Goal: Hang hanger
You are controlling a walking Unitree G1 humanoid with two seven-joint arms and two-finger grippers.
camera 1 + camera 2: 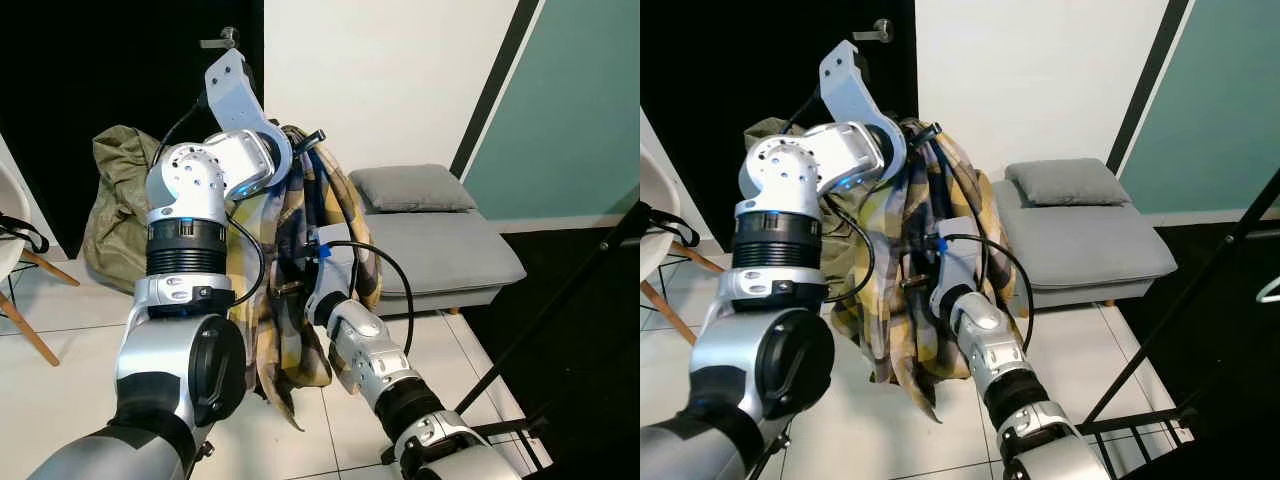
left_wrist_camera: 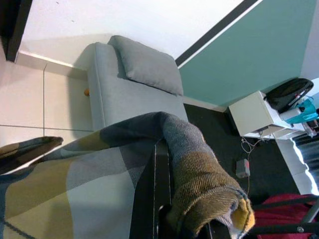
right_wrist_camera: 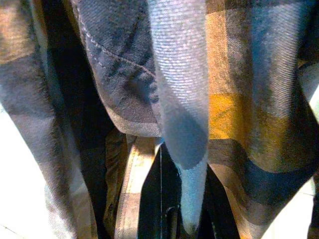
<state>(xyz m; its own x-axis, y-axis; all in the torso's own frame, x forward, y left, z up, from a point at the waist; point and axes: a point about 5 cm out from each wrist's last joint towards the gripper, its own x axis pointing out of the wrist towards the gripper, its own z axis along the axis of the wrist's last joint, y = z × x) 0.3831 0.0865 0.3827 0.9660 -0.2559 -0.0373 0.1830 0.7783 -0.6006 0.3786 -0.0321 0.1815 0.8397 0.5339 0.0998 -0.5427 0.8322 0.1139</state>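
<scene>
A plaid woven shirt (image 1: 290, 290), yellow/grey/navy, is held up at frame centre by the raised left gripper (image 1: 300, 150), fingers closed on its top folds; hanger itself can't be made out. The left wrist view adds a white cabinet (image 2: 256, 114) at 3 o'clock, past the grey padded daybed (image 2: 124, 94). Right gripper (image 1: 300, 265) is buried in cloth; finger state can't be told.
</scene>
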